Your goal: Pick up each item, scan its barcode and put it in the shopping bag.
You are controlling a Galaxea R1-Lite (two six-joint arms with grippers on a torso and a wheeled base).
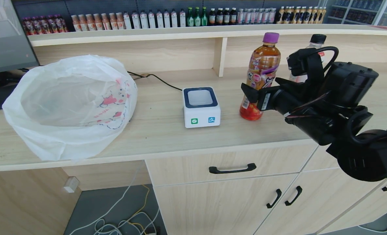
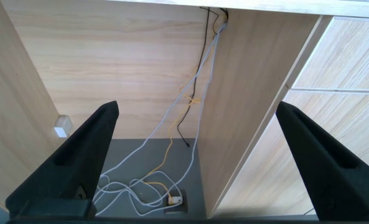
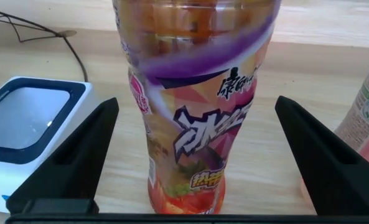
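Note:
A drink bottle [image 1: 262,70] with a purple cap and amber contents stands upright on the wooden counter [image 1: 161,130], to the right of the scanner. My right gripper [image 1: 258,93] is open at the bottle's lower half. In the right wrist view its two fingers straddle the bottle [image 3: 193,124] with a gap on each side. The white scanner [image 1: 201,106] with its blue-framed window sits mid-counter. The white shopping bag [image 1: 69,104] stands open at the left. A second bottle [image 1: 317,41] with a black cap is partly hidden behind my right arm. My left gripper [image 2: 196,112] is open below the counter, holding nothing.
A black cable [image 1: 154,78] runs from the scanner to the back wall. A monitor [image 1: 4,36] stands at the far left. A raised shelf [image 1: 193,31] with rows of bottles borders the counter's back. Drawers [image 1: 232,169] and loose floor cables [image 2: 153,186] lie beneath.

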